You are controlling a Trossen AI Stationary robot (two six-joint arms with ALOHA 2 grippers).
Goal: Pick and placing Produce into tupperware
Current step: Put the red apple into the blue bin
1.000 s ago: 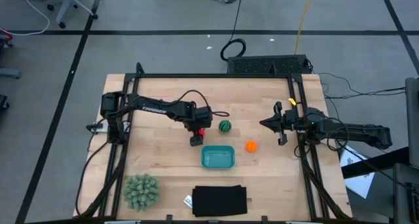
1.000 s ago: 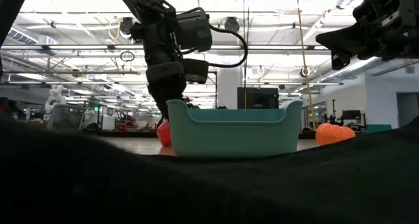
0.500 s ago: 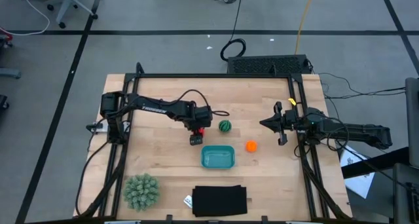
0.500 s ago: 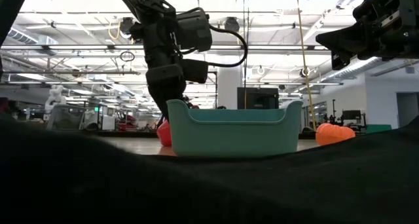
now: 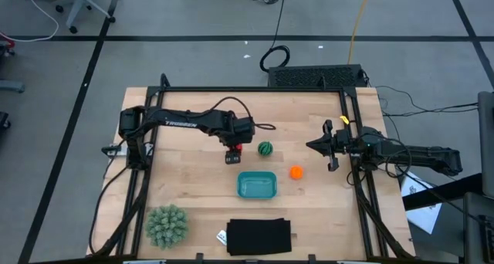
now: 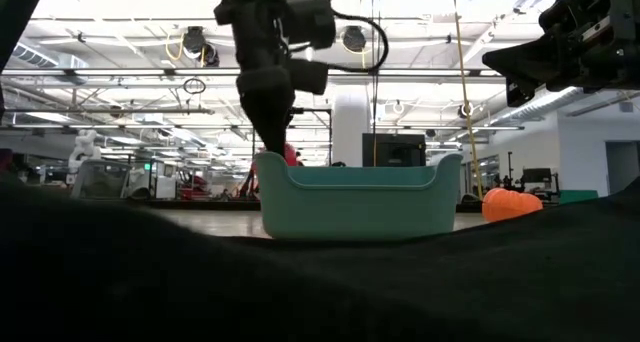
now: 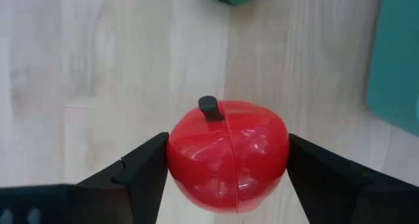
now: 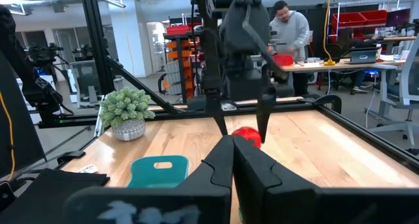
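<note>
My left gripper [image 5: 233,151] hangs over the table's middle, just on the far-left side of the teal tub [image 5: 257,185], and is shut on the red apple-shaped piece [image 7: 228,155]. The dark green striped piece [image 5: 265,149] rests on the wood right beside it. To the right of the tub lies the orange piece [image 5: 296,172], on the table. My right gripper [image 5: 330,147] waits shut at the table's right edge, above the surface [image 8: 234,149]. My left gripper pinches the red piece between its two fingers [image 7: 147,171], which press on its opposite round sides [image 7: 175,160]. The fingers come from above, pointing down. The piece is lifted clear of the table, about level with the tub's rim [image 6: 291,154], with its dark stem stub [image 7: 208,107] facing the wrist camera.
A spiky pale-green potted plant sits at the near left corner and a flat black rectangle [image 5: 259,236] at the near edge. Black frame rails [image 5: 356,140] run along the table's sides. A person [image 8: 288,27] stands in the room beyond the table.
My left gripper has closed on the red piece and risen, and has drifted slightly toward the far edge. The red piece, which stood on the table beside the tub, is now lifted clear, up to the height of the tub's rim.
</note>
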